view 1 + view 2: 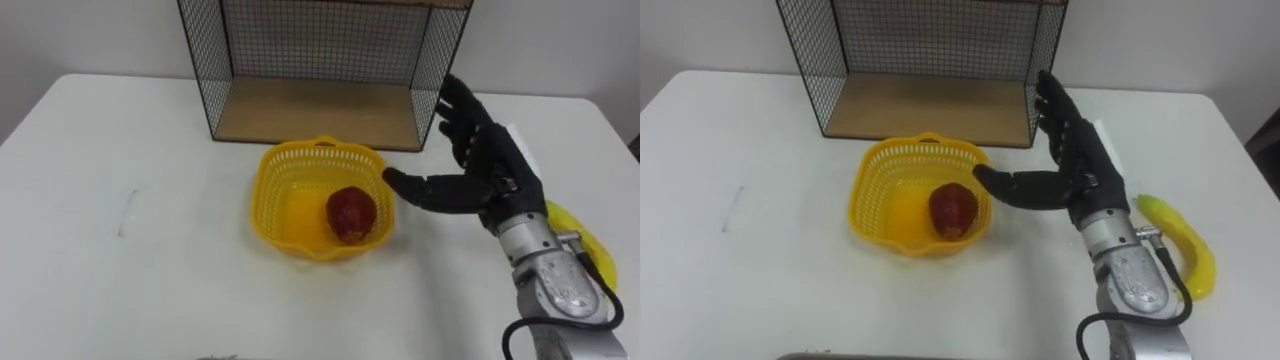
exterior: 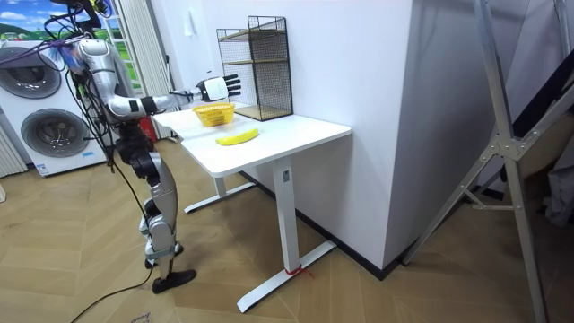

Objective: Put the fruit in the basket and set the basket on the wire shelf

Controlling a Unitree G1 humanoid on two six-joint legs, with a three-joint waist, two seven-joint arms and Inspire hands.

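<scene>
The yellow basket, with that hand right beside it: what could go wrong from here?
The open right hand has its thumb near the right rim of the basket; a clumsy push could slide or tip it, with the red fruit inside. The banana lies outside the basket, beside the forearm, which might knock it away. The wire shelf stands close behind, so the hand could catch its mesh.

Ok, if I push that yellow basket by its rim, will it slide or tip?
Probably slides: the basket looks like thin, light plastic mesh on a smooth table. A high push may tip it, as its walls flare out above a smaller base. The red fruit lies loose inside and could roll.
</scene>
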